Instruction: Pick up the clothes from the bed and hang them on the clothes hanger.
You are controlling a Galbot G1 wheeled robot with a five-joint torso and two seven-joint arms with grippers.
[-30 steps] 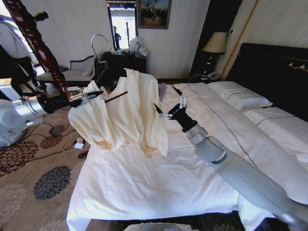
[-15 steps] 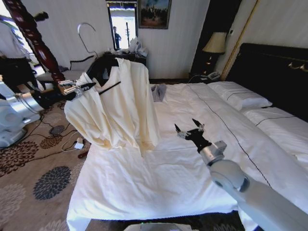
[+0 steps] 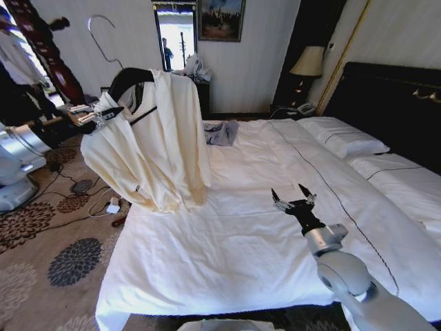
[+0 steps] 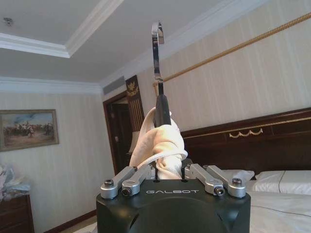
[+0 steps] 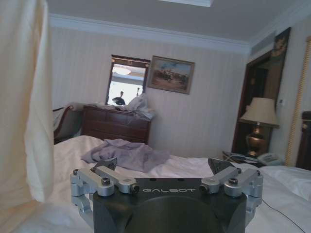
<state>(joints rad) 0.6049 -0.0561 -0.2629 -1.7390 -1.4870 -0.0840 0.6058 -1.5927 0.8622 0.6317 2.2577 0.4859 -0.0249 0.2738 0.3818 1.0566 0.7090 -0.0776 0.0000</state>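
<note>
The bed (image 3: pixel 227 255) is filling the middle and right of the scene. The top (image 3: pixel 148 141) is hanging on the hanger (image 3: pixel 127 77) at the far left, its hem over the bed's left part. A grey garment (image 3: pixel 220 131) is lying far back on the bed. The left claw (image 3: pixel 96 117) is clenching the top's shoulder and the hanger. The right claw (image 3: pixel 293 202) is hovering released over the bed's near right.

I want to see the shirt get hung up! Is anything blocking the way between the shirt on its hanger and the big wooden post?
Nothing visible does. The left gripper holds the clothes hanger with the clothes on it, beside the wooden post. The right gripper is open over the bed.
</note>
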